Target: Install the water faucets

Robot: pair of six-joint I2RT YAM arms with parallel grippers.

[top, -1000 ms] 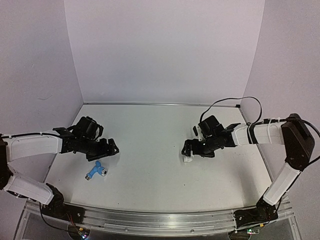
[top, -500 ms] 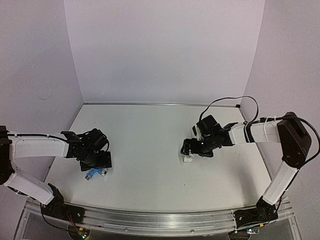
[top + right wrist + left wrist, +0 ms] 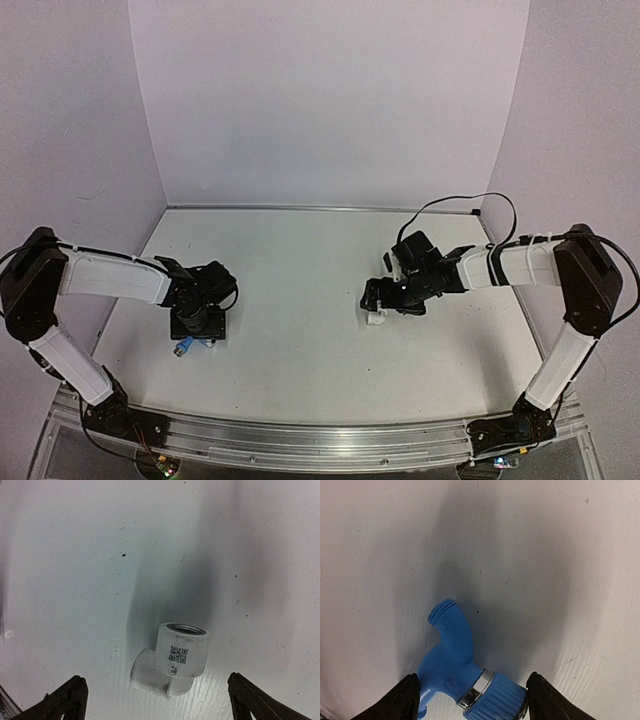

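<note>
The water faucet (image 3: 451, 652) is a small blue tap with a ribbed spout, a silvery ring and a ribbed blue end. It lies on the white table, and only its tip (image 3: 184, 348) shows in the top view. My left gripper (image 3: 472, 702) is open and low over it, with one fingertip (image 3: 405, 697) by the tap's body and the other close against its ribbed end. My left gripper (image 3: 197, 326) hides most of the tap from above. My right gripper (image 3: 160, 702) is open, its fingertips wide apart on both sides of a white elbow fitting (image 3: 175, 657) with a QR label.
The white fitting (image 3: 375, 320) lies on the table right of centre, just under my right gripper (image 3: 378, 300). Pale walls close the table at the back and on both sides. A black cable loops above the right arm (image 3: 460, 205).
</note>
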